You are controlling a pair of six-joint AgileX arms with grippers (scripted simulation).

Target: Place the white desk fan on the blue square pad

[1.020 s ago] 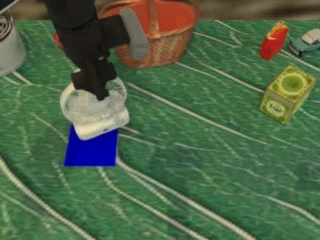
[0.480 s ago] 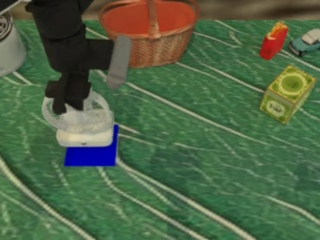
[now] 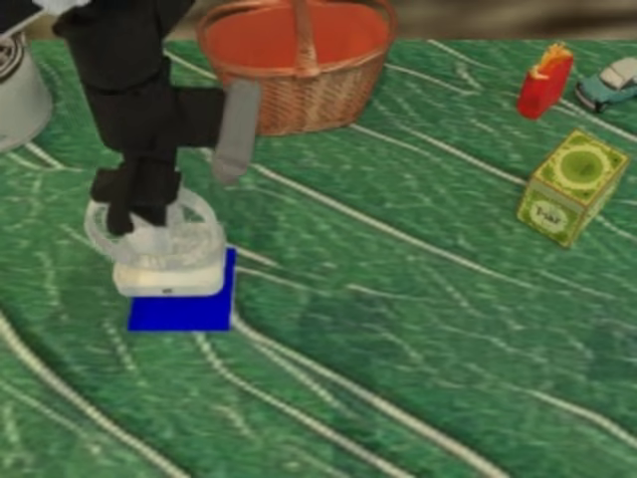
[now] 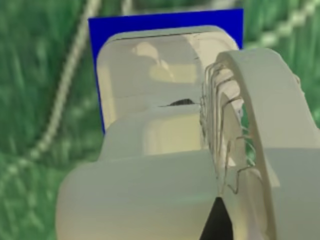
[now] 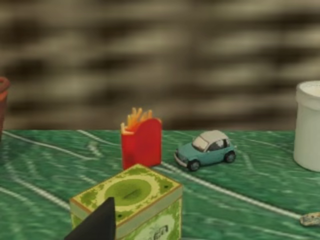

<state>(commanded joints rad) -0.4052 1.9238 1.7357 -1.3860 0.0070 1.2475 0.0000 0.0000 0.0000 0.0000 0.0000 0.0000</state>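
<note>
Left arm: seen at the upper left of the top view, black, reaching down from the frame's top edge.
Left gripper (image 3: 137, 204): pointed downward, its dark fingers (image 3: 118, 209) closed on the white desk fan (image 3: 164, 249).
Right arm: not seen from above.

White desk fan (image 3: 164, 254) upright, overlapping blue square pad (image 3: 184, 311).

A table covered in green cloth with pale curving lines (image 3: 418, 329) carries a flat bright-blue square pad (image 3: 179, 311) at left, a woven wicker basket with orange lining (image 3: 296, 62) at the back, a white-grey container (image 3: 18, 90) far left, and at right a red fries carton (image 3: 544, 82), a small teal toy car (image 3: 607, 84) and a green printed box (image 3: 571, 186)
</note>
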